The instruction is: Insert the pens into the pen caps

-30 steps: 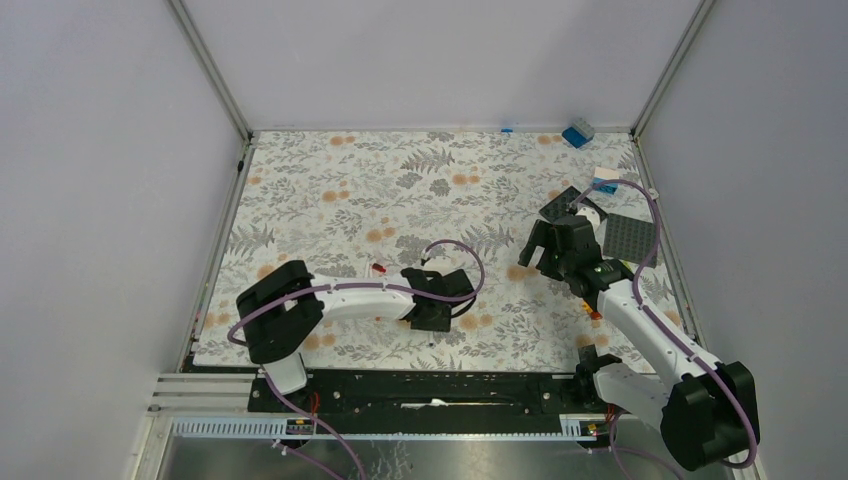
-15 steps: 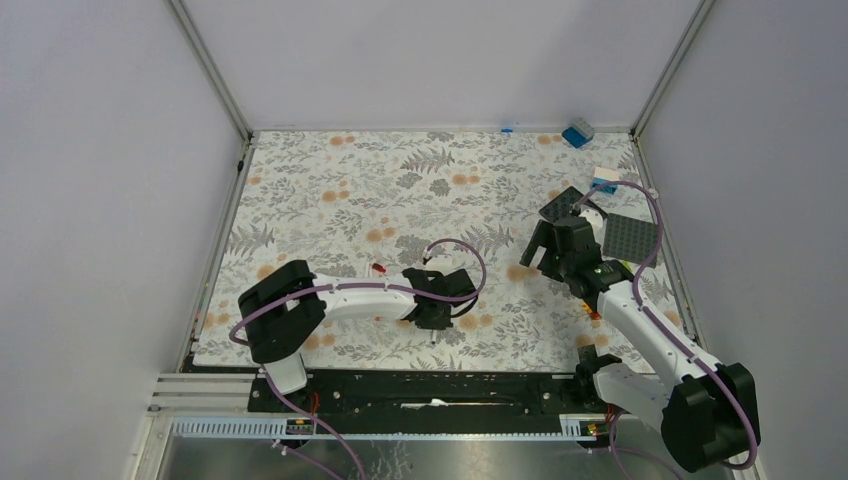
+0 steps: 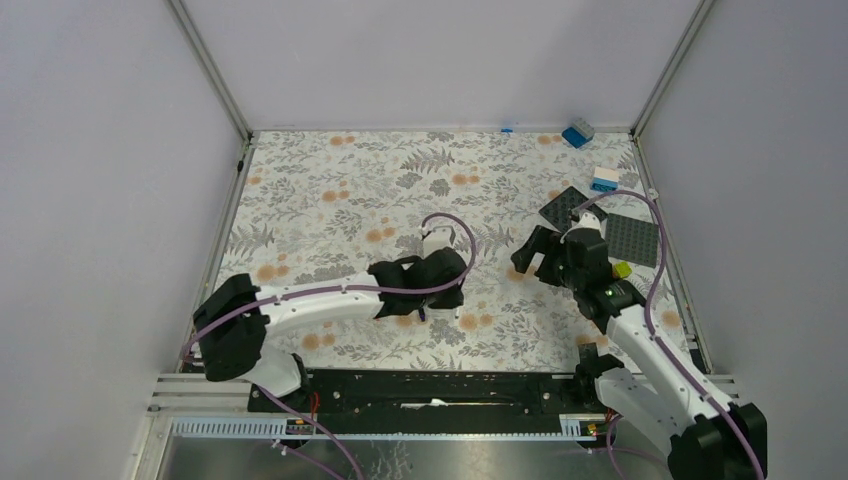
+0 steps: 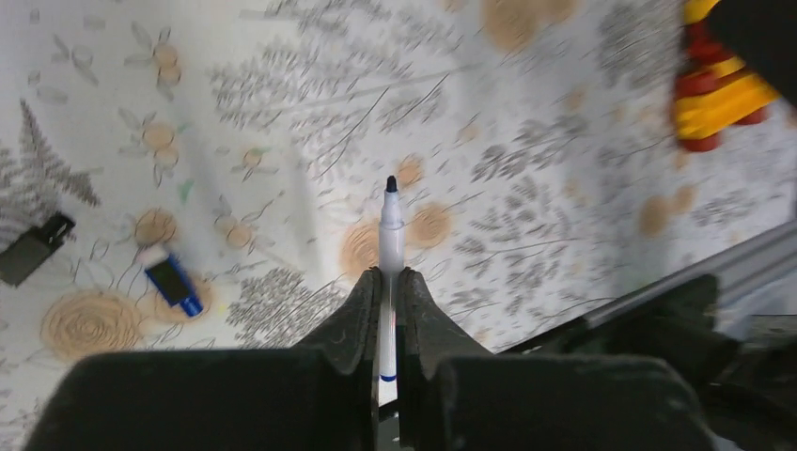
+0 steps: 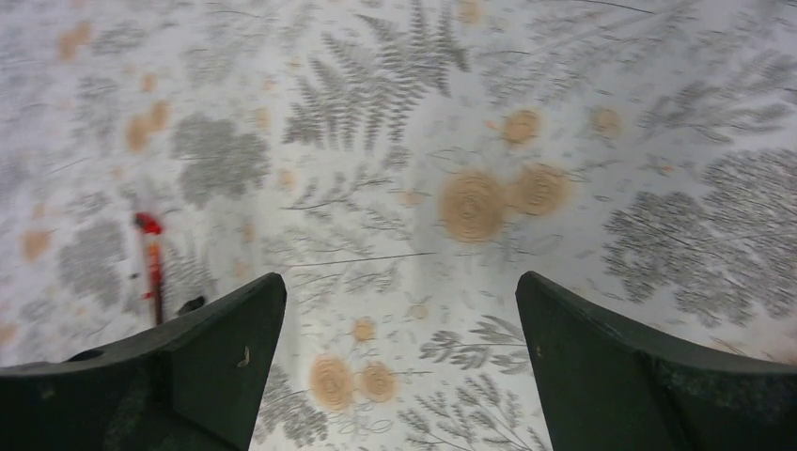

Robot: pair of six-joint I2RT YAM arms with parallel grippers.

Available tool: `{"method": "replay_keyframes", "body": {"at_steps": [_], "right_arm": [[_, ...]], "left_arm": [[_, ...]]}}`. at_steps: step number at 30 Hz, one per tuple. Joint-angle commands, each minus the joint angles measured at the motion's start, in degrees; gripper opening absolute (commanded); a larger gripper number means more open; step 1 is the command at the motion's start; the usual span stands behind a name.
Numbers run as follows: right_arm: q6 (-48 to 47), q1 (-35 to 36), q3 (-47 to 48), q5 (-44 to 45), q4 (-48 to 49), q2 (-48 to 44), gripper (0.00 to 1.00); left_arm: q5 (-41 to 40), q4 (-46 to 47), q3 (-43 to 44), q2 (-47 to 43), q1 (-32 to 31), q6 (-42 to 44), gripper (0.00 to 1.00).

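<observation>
White pen (image 4: 390,225), dark tip forward, is pinched in your left gripper (image 4: 388,274); keep it straight and bring it to your right gripper (image 5: 399,287), spread wide to take it.

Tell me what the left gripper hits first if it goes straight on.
Probably just the bare floral table cover, touched by the tip of the pen the left gripper holds; the blue pen cap lies off that line. Depth is unclear.

Pen (image 4: 390,221) between left gripper (image 4: 388,277) jaws, cap (image 4: 172,282) on mat (image 4: 564,188) to its left, bricks (image 4: 719,89) far right.
</observation>
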Motion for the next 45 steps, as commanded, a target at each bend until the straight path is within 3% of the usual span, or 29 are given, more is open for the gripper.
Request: {"method": "replay_keyframes", "body": {"at_steps": [1,10,21,45], "right_arm": [[-0.1,0.4,-4.2,-13.8,11.6,-8.0,1.00],[9.5,0.4,-12.8,-34.2,34.5,-13.0,0.99],[17.9,0.8,-13.6,-48.1,55.6,-3.8,0.76],[19.3,9.8,-9.7,-45.2,69.0,8.7,0.47]], "left_arm": [[-0.1,9.7,0.2,-4.9,1.8,2.7,0.00],[2.8,26.4,-6.6,-12.7,6.0,4.6,0.00],[6.2,40.5,-13.3,-18.5,8.1,4.4,0.00],[7.7,49.9,-20.1,-22.6,8.9,0.0,0.00]]}}
